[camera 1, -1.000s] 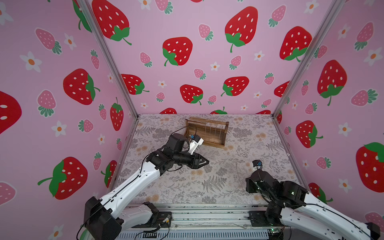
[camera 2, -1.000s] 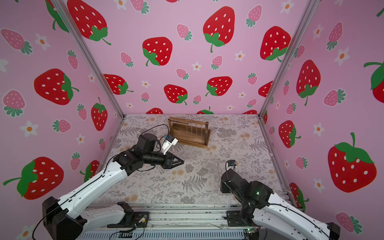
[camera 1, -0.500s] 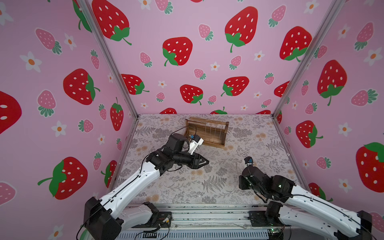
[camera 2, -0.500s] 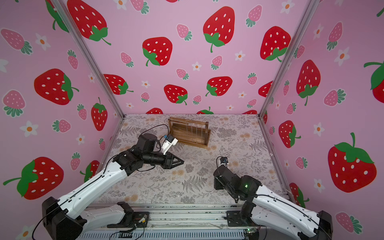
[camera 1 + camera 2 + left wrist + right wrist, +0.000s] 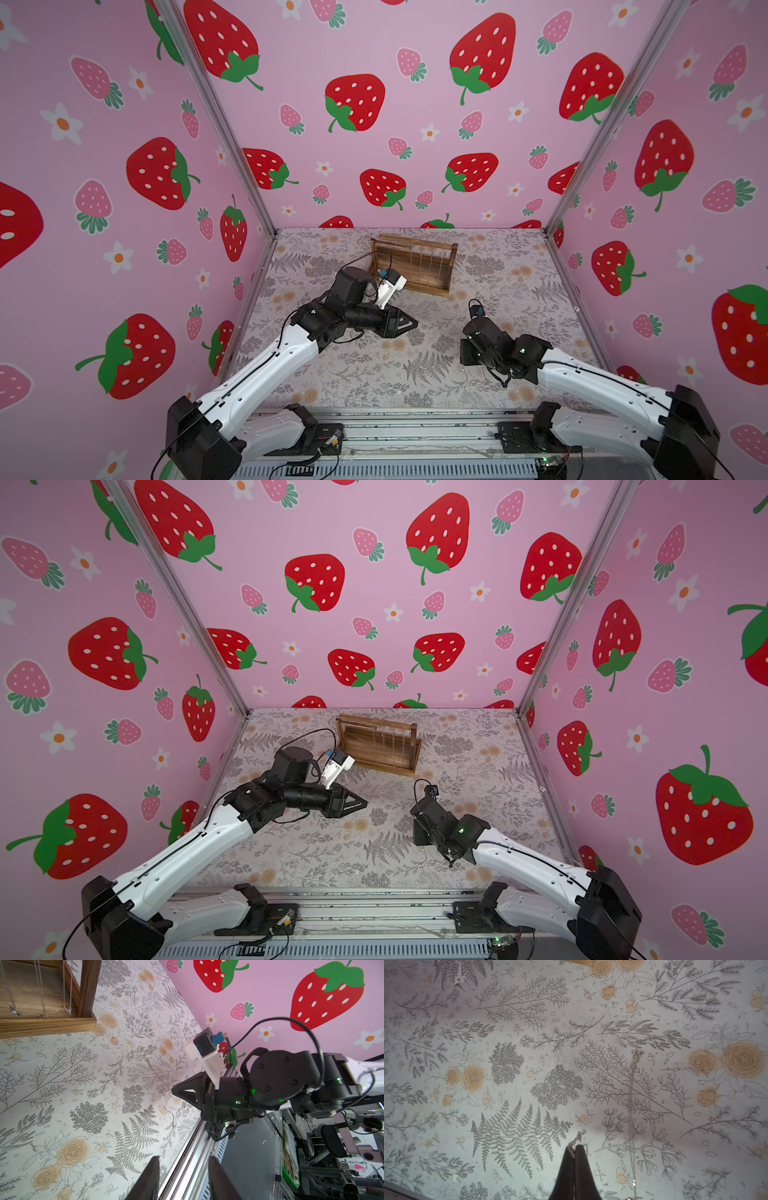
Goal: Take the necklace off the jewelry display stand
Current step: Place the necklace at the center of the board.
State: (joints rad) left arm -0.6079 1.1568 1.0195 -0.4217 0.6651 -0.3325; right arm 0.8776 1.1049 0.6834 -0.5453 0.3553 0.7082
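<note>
**Right gripper (image 5: 574, 1148): closed on one necklace (image 5: 579, 1136)**

Item 1, my right gripper. Its tips were pressed together, with a fine silver chain pinched between them. A short end with a small clasp-like piece stuck out past the tips. I held it low over the near right part of the mat (image 5: 374, 374), well apart from the stand. Beside the tips a long strand (image 5: 631, 1093) of similar chain ran across the mat's grey fern print. It ended in a small glittering pendant (image 5: 638, 1052). I could not tell whether this strand hung or lay, nor whether it joined the pinched piece.

Item 2, my left gripper (image 5: 182, 1180). Its jaws stood part way apart with nothing between them, above the mat in front of the stand.

Item 3, jewelry display stand (image 5: 419, 244). It was dark brown wood with a shallow rectangular tray base, an upright at each end and a long top bar. In both top views it stood at the far middle of the mat, near the back wall, turned slightly askew. Several thin silver chains (image 5: 41, 987) hung from the bar, each with a small pendant low over the tray.
</note>
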